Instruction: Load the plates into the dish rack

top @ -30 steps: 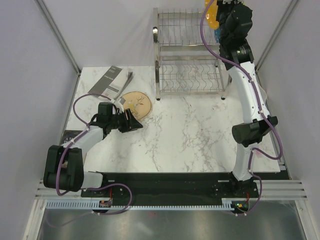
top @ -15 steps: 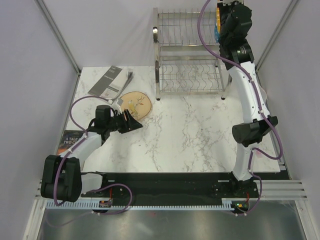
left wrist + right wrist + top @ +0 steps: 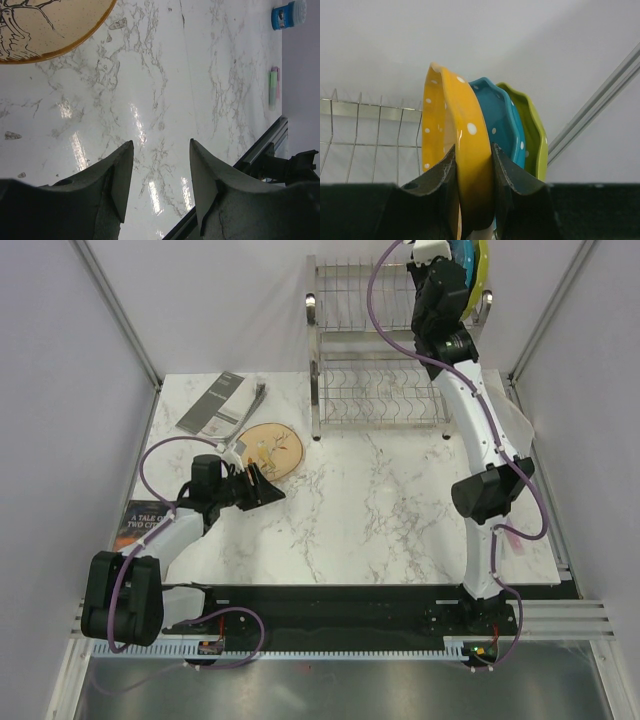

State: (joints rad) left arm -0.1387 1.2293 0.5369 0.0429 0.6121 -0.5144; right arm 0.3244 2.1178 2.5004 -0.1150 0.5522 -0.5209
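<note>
In the right wrist view my right gripper (image 3: pixel 472 147) is shut on the rim of the orange dotted plate (image 3: pixel 465 125), held upright. The teal plate (image 3: pixel 502 115) and the lime green plate (image 3: pixel 532 135) stand on edge just behind it. In the top view the right gripper (image 3: pixel 442 275) is up at the right end of the steel dish rack's (image 3: pixel 380 400) upper tier, beside the teal plate (image 3: pixel 465 255) and the green plate (image 3: pixel 483 265). The tan floral plate (image 3: pixel 272 450) lies flat on the table and also shows in the left wrist view (image 3: pixel 40 25). My left gripper (image 3: pixel 265 485) (image 3: pixel 157 145) is open and empty just beside it.
A grey booklet (image 3: pixel 212 402) lies at the table's back left, and a book (image 3: pixel 140 520) at its left edge. The left wrist view shows a blue tub (image 3: pixel 287 15) and a small green and pink item (image 3: pixel 273 87) far across the marble table (image 3: pixel 380 510).
My right arm has dipped and turned at the rack's top tier, with the orange plate held. The teal and green plates now show past it. My left arm has barely shifted beside the tan plate.
</note>
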